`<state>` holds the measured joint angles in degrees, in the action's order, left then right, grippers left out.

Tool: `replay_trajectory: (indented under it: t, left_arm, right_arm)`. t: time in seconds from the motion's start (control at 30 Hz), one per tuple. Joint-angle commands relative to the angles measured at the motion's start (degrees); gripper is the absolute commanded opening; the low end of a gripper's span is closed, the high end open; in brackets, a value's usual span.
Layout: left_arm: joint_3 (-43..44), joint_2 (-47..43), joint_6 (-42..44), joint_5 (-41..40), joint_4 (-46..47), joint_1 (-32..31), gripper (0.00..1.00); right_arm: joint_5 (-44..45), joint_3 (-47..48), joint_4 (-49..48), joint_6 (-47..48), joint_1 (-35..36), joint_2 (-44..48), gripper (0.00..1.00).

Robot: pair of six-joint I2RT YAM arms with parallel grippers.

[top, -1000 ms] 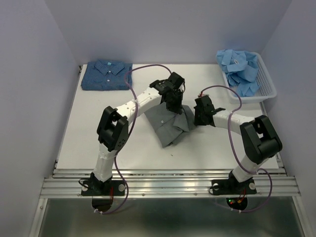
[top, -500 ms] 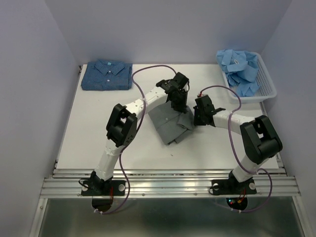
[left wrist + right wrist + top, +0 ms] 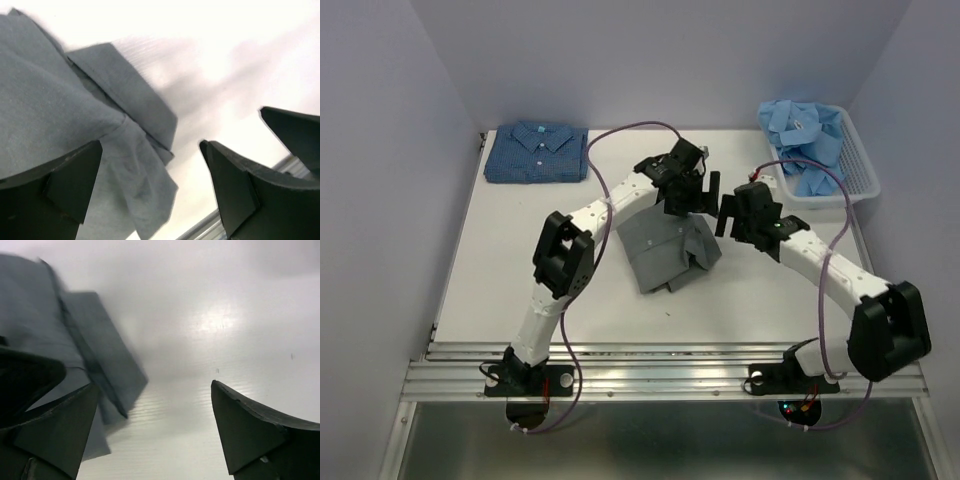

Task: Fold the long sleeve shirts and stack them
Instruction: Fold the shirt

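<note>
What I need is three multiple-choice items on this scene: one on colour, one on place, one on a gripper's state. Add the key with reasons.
1. The shirts in the basket are: A grey; B light blue; C dark blue.
2. The dark blue shirt lies: A in the basket; B at the table's far left corner; C at its near edge.
3. The left gripper by the grey shirt is: A shut on it; B shut on nothing; C open.
B, the heap in it is pale blue. B, it lies folded there. C, its wrist view shows the fingers wide apart.
</note>
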<state>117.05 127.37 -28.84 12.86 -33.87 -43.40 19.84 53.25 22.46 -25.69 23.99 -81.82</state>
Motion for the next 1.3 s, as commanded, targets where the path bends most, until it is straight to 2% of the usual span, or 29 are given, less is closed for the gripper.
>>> replay_trajectory:
  t: [0.0,0.07,0.17,0.2,0.27,0.3,0.37,0.4,0.5,0.6,0.77,0.87,0.9,1.27]
  left_arm:
    - [4.1,-11.0,1.9,-0.8,3.5,0.6,0.99]
    - [3.3,-13.0,2.1,-1.8,4.1,0.9,0.99]
    - [-0.3,-17.4,2.2,-5.2,4.0,2.3,0.99]
    - [-3.6,-20.0,1.8,-6.3,4.2,3.4,0.99]
    - [-8.1,-22.9,1.0,-7.1,5.2,5.1,0.99]
    - [-13.1,-26.0,0.6,-7.6,6.5,5.9,0.99]
    - [-18.4,-29.0,-0.9,-7.5,7.8,9.4,0.99]
    - [-23.3,-31.7,-1.3,-6.8,9.4,10.6,0.99]
    - [-30.9,-35.1,-2.4,-5.6,11.7,14.6,0.99]
    - [-34.2,-35.7,-2.7,-5.9,11.7,16.1,0.99]
    - [-37.5,-34.3,-2.4,0.0,16.1,16.1,0.99]
    - [-38.1,-31.1,-2.5,3.1,18.0,15.9,0.99]
    - [-38.5,-30.3,-2.5,3.6,18.7,15.9,0.99]
    - [-35.7,-16.3,0.3,8.4,20.6,15.3,0.99]
  right_arm:
    - [2.3,4.4,1.0,1.1,-0.1,9.8,1.0]
    - [-1.8,4.3,0.5,3.2,-0.1,12.5,1.0]
    - [-17.8,3.6,-2.1,8.6,-0.1,15.9,1.0]
    - [-28.5,3.2,-4.5,9.0,-0.1,16.3,1.0]
    - [-40.0,2.7,-7.5,8.5,-0.1,15.6,1.0]
    - [-48.8,2.3,-9.4,6.8,1.1,14.9,1.0]
    - [-53.0,2.0,-15.2,6.4,4.3,12.0,1.0]
    - [-51.9,3.3,-15.9,7.6,8.4,10.7,1.0]
    - [-48.7,9.2,-11.8,10.1,13.8,2.5,1.0]
    - [-47.0,11.2,-12.0,7.8,13.8,-4.9,1.0]
    - [-34.9,10.6,-11.6,5.3,13.8,-9.2,1.0]
    - [-31.5,7.4,-11.8,3.7,10.7,-9.4,1.0]
    - [-32.0,5.7,-12.0,3.5,8.0,-9.7,1.0]
    - [-34.6,-1.0,-17.4,3.5,-2.2,-16.0,1.0]
